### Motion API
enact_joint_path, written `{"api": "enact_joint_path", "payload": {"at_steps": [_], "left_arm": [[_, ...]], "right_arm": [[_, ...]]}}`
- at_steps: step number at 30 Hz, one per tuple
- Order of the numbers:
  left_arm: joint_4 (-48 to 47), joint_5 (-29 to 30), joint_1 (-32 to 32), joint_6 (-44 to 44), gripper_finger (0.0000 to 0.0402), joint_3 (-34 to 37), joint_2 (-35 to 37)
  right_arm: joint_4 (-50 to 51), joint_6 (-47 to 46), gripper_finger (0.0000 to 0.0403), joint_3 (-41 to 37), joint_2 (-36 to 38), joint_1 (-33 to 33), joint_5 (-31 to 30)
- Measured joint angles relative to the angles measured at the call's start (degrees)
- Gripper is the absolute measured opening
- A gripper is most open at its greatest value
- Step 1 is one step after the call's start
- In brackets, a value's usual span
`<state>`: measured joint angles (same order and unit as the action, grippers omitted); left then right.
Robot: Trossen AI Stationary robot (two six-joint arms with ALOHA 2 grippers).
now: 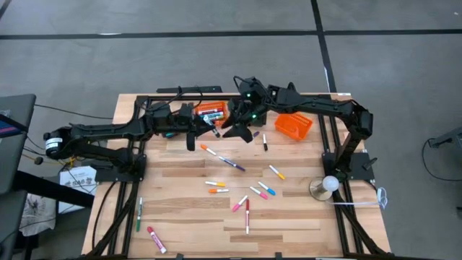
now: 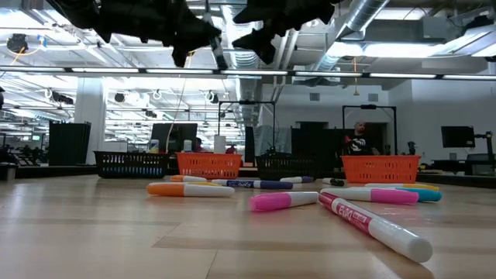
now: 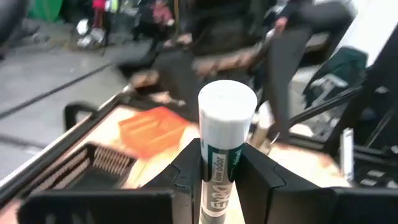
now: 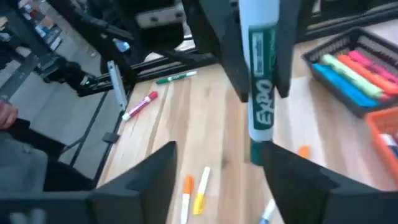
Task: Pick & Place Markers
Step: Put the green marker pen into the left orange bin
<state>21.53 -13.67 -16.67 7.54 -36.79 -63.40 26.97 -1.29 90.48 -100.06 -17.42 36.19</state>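
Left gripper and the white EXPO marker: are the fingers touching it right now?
Touching. The left wrist view shows the left gripper with its fingers pressed against both sides of the white marker, which stands upright between them.

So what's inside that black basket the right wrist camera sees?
The black basket holds markers lying side by side: blue, orange and pink ones show. Its far end runs out of frame, so a full count isn't possible.

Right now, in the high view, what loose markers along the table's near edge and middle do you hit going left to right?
Green marker → red-capped marker → orange-capped marker → pink-capped marker → blue-capped marker → yellow marker.
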Motion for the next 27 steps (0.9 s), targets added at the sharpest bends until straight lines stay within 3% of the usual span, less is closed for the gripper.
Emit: {"api": "enact_joint_path", "payload": {"at_steps": [3,8,13,19,27], "left_arm": [[-2.5,0.0,-1.8,-1.7,0.0068,0.0,0.0],[-7.3,0.3,-4.5,-3.6,0.0068,0.0,0.0],[-9.9,0.2,-6.6,-4.3,0.0068,0.0,-0.8],[-10.6,-0.1,-6.7,-8.1,0.0068,-4.1,-7.0],[-26.9,1.0,-10.5,-18.0,0.0068,-15.6,-19.3]], "right_arm": [[4.8,1.4,0.0252,0.1,0.9,-2.1,-0.3],[13.4,10.1,0.0263,0.0,1.5,-5.4,-0.2],[12.4,11.3,0.0265,0.0,1.7,-8.6,-0.4],[10.3,12.8,0.0265,-1.5,2.0,-11.9,2.0],[0.4,9.7,0.0265,-9.8,3.0,-12.7,8.5]]}}
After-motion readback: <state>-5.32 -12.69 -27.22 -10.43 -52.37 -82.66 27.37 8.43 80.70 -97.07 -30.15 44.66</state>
